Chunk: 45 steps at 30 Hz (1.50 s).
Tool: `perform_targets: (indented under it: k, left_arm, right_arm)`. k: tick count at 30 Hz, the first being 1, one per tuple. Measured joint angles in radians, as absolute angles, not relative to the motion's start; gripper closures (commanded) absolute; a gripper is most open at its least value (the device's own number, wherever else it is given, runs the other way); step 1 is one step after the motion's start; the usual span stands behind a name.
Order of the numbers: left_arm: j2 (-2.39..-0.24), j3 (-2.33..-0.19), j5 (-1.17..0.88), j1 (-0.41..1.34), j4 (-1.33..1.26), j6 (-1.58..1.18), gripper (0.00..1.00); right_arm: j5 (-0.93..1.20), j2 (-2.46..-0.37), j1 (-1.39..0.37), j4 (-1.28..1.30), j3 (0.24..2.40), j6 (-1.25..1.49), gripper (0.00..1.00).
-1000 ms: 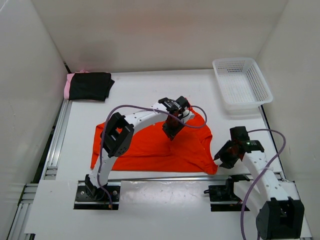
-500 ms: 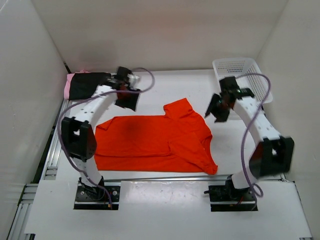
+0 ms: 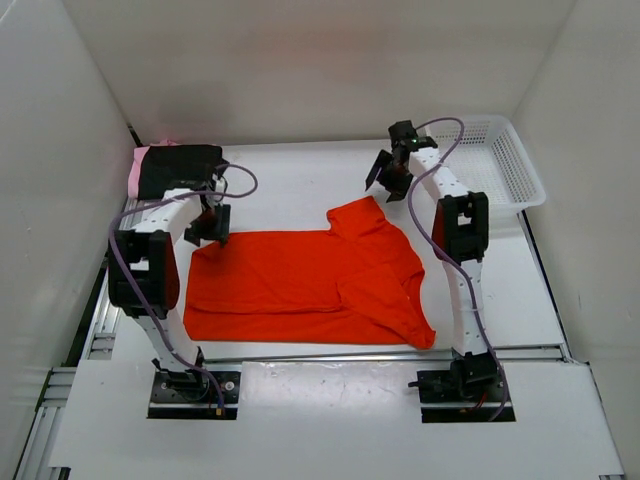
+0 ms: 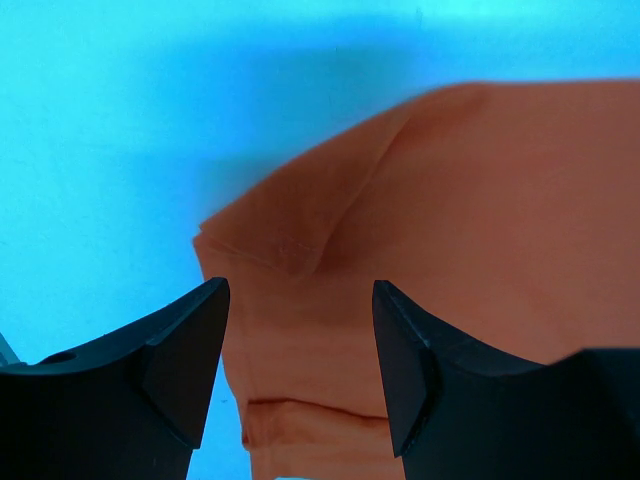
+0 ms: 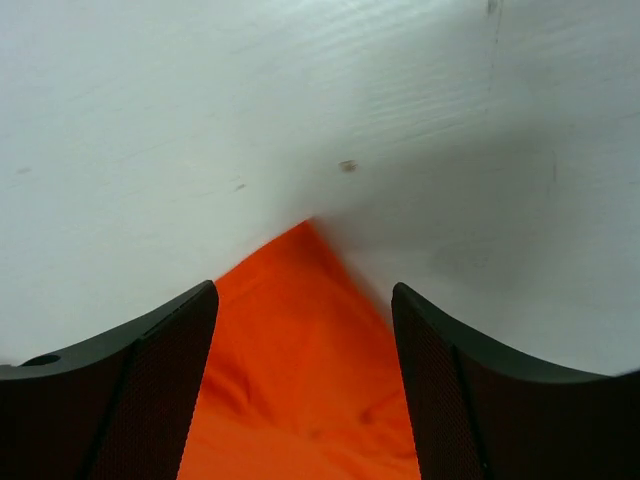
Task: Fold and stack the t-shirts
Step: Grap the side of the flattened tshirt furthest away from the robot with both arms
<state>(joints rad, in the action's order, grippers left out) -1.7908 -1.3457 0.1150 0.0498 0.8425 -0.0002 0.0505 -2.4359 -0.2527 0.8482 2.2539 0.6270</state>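
Top external view: the orange-red t-shirt [image 3: 300, 285] lies mid-table. The left gripper [image 3: 207, 228] and right gripper [image 3: 384, 173] stand wide and empty over its far corners. Lower both squarely and pinch every layer; the left corner seems doubled.

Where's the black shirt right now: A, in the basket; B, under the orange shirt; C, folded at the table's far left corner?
C: the black shirt lies folded at the far left corner, a pink shirt's edge showing beside it, apart from the basket and orange shirt.
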Motion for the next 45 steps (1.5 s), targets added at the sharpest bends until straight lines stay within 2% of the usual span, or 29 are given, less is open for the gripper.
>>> perform_targets:
  k: [5, 8, 11, 13, 14, 16, 17, 21, 26, 31, 34, 35, 37, 45]
  left_arm:
    - [-1.792, -1.234, 0.216, 0.102, 0.795, 0.001, 0.3]
    - [-1.791, -1.227, 0.26, 0.107, 0.764, 0.001, 0.3]
    - [-1.791, -1.219, 0.292, 0.107, 0.731, 0.001, 0.3]
    - [-1.792, -1.216, 0.305, 0.109, 0.723, 0.001, 0.3]
    - [-1.792, -1.214, 0.308, 0.112, 0.72, 0.001, 0.3]
    - [-1.792, -1.212, 0.313, 0.116, 0.714, 0.001, 0.3]
    - [-1.794, -1.211, 0.315, 0.117, 0.711, 0.001, 0.3]
    - [-1.8, -1.209, 0.325, 0.12, 0.705, 0.0, 0.4]
    - [-1.815, -1.206, 0.333, 0.12, 0.696, 0.001, 0.41]
    - [-1.868, -1.206, 0.346, 0.123, 0.695, 0.001, 0.49]
    - [-1.872, -1.206, 0.359, 0.128, 0.694, -0.001, 0.65]
    - [-1.876, -1.206, 0.363, 0.13, 0.693, 0.001, 0.78]
    - [-1.88, -1.206, 0.367, 0.133, 0.694, 0.003, 0.88]
    - [-1.865, -1.201, 0.385, 0.135, 0.694, 0.002, 0.9]
  right_arm:
    - [0.047, -2.492, -0.258, 0.83, 2.246, 0.688, 0.25]
    - [0.028, -2.493, -0.267, 0.82, 2.247, 0.705, 0.3]
    - [0.012, -2.494, -0.286, 0.82, 2.232, 0.713, 0.51]
    - [0.012, -2.496, -0.294, 0.819, 2.228, 0.72, 0.6]
    - [0.019, -2.5, -0.299, 0.82, 2.23, 0.725, 0.74]
    - [0.035, -2.51, -0.305, 0.819, 2.235, 0.736, 0.88]
    - [0.046, -2.514, -0.305, 0.818, 2.236, 0.743, 1.0]
    - [0.066, -2.513, -0.304, 0.805, 2.223, 0.765, 1.0]
    - [0.071, -2.464, -0.303, 0.759, 2.135, 0.775, 1.0]
    - [0.066, -2.414, -0.301, 0.756, 2.051, 0.757, 1.0]
    - [0.062, -2.391, -0.3, 0.755, 2.015, 0.748, 1.0]
    - [0.06, -2.385, -0.3, 0.755, 2.006, 0.747, 1.0]
    - [0.059, -2.376, -0.299, 0.757, 1.994, 0.738, 1.0]
    - [0.066, -2.226, -0.297, 0.733, 1.874, 0.691, 1.0]
